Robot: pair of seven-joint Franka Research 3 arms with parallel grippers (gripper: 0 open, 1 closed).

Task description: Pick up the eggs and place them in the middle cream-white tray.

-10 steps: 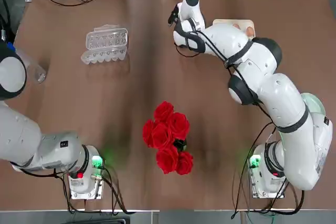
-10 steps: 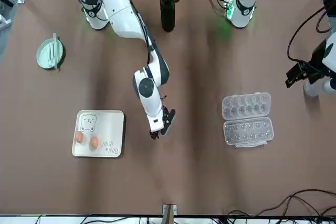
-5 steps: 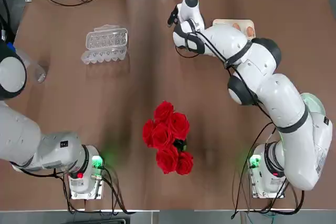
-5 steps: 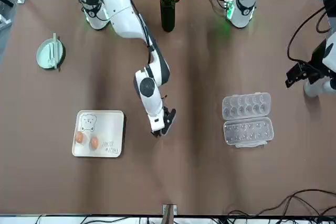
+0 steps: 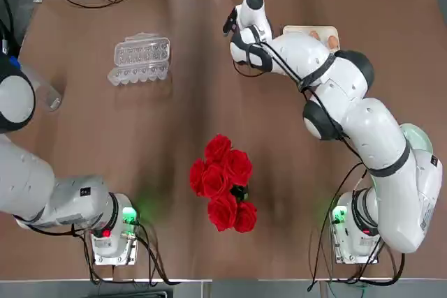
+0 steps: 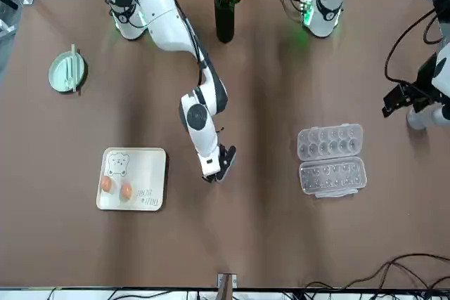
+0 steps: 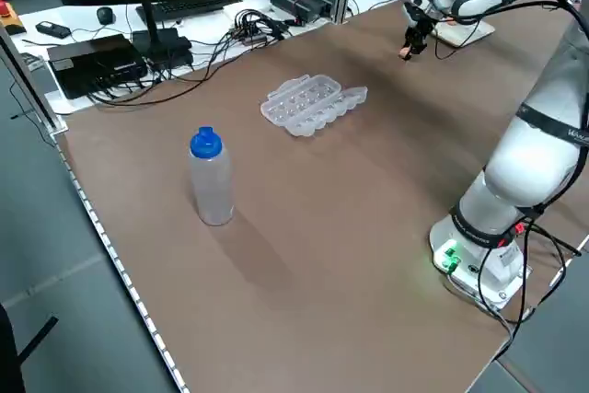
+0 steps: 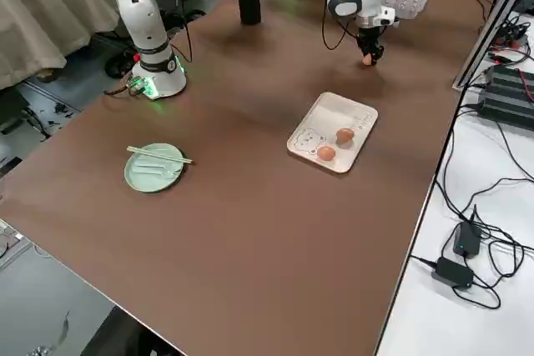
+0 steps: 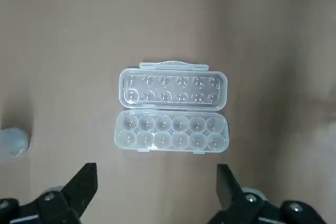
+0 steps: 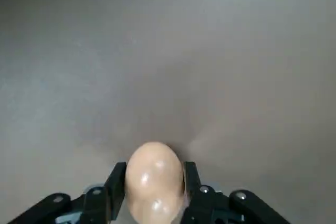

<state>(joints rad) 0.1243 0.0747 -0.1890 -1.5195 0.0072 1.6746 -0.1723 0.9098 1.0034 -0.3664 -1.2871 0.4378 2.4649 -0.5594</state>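
My right gripper (image 10: pixel 154 184) is low over the brown table and shut on an orange-brown egg (image 10: pixel 154 174), with a finger (image 10: pixel 116 182) pressed against each side. In the front view that gripper (image 6: pixel 214 173) stands a little to the right of the cream-white tray (image 6: pixel 144 163), where two more eggs (image 6: pixel 106 183) (image 6: pixel 126 190) lie. The right side view shows the tray (image 8: pixel 357 117) with the held egg (image 8: pixel 367 60) beyond it. My left gripper (image 9: pixel 156 192) is open, high above the table, holding nothing.
A clear plastic egg carton (image 6: pixel 331 159) lies open on my left half of the table. A dark vase of red roses (image 5: pixel 225 183) stands mid-table near the bases. A pale green plate (image 6: pixel 67 70) with chopsticks lies at my right; a blue-capped bottle (image 7: pixel 211 178) stands at my far left.
My right gripper's fingers have closed from wide open onto the egg, with the arm hardly shifting. The left arm has not moved.
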